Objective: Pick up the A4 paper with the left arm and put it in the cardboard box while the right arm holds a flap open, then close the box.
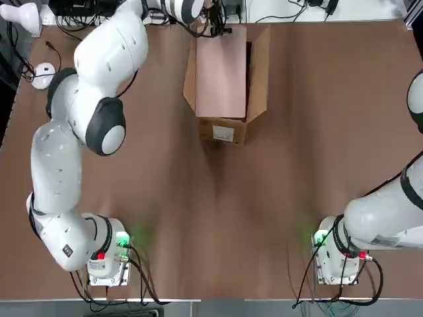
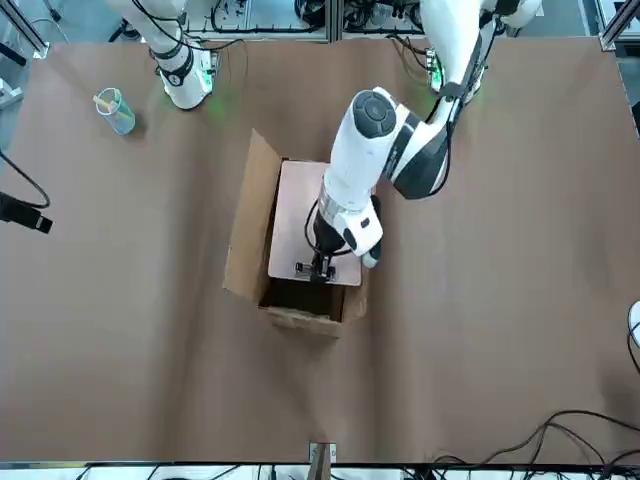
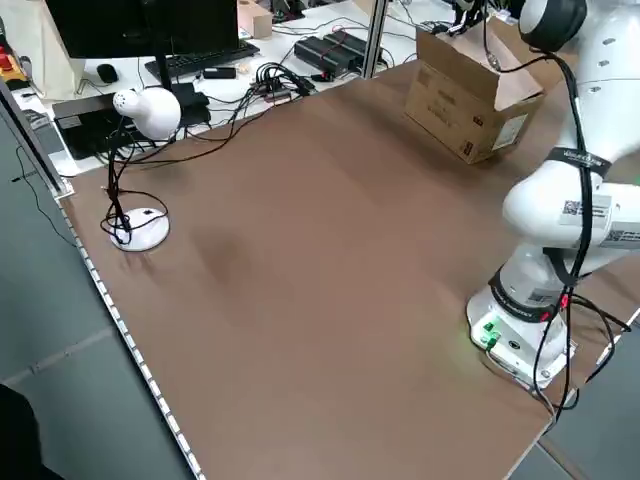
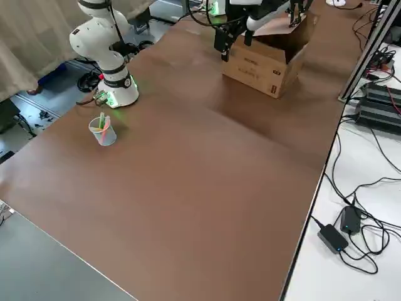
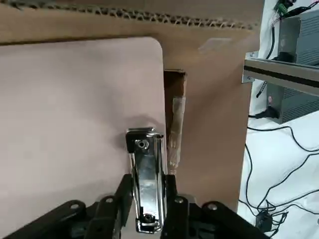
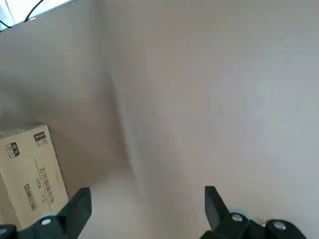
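Left claw: partly open, fingers either side of the silver clip, gripping it. The clip sits on one short edge of the sheet, at the end away from the robot's bases.

Sheet is at the mouth of the box, long side running along the box's long side. It covers most of the opening. Front view has a dark gap past the clip end, plus a narrower one along the robot's right side. Can't tell how deep the sheet sits, or whether its other end touches cardboard.

Box stands upright on the brown surface, top open. Flaps are out on both long sides, tilted outward. White label is on the wall facing the robot's bases. Left arm reaches over the box from the robot's left.

Right claw: wide open, fingers well apart, nothing between them. It's off on the robot's right, over the surface, away from the box and touching no flap.

Elsewhere: cup with pens in it, on the surface near the right arm's base. White lamp-shaped unit on a round base at the robot's left. Monitor and keyboard on the white desk beyond, cables around them.
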